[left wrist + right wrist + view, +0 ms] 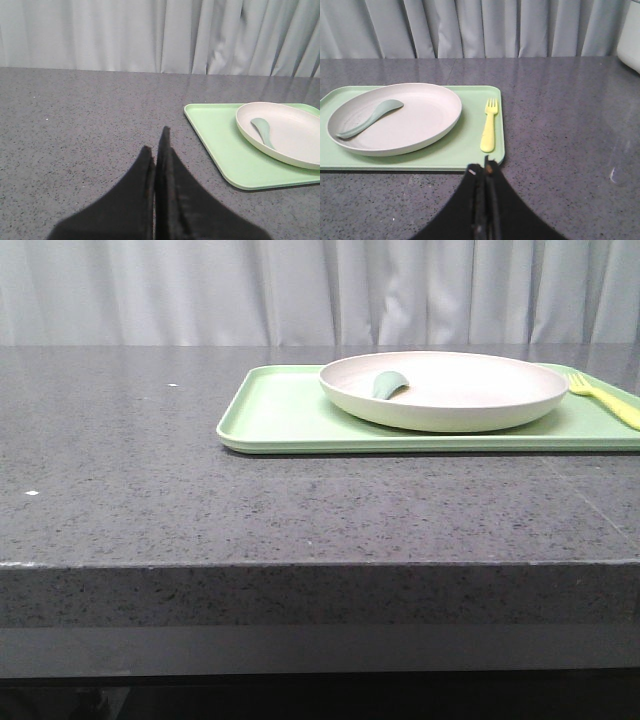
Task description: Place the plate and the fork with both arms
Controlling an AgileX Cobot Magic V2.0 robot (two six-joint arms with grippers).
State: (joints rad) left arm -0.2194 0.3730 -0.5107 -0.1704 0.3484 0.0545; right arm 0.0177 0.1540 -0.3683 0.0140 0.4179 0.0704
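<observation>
The cream plate (445, 390) sits on the light green tray (285, 415) at the table's right; it also shows in the left wrist view (290, 131) and the right wrist view (395, 117). A small teal utensil piece (388, 385) lies in the plate. The pale yellow fork (489, 125) lies on the tray beside the plate, at the front view's right edge (605, 398). My left gripper (155, 150) is shut and empty over bare table, left of the tray. My right gripper (482, 167) is shut and empty just short of the tray's near edge, below the fork's handle. Neither gripper shows in the front view.
The grey speckled table (150, 490) ends in a front edge near the camera. Pale curtains hang behind. A white object (630, 35) stands at the far right in the right wrist view.
</observation>
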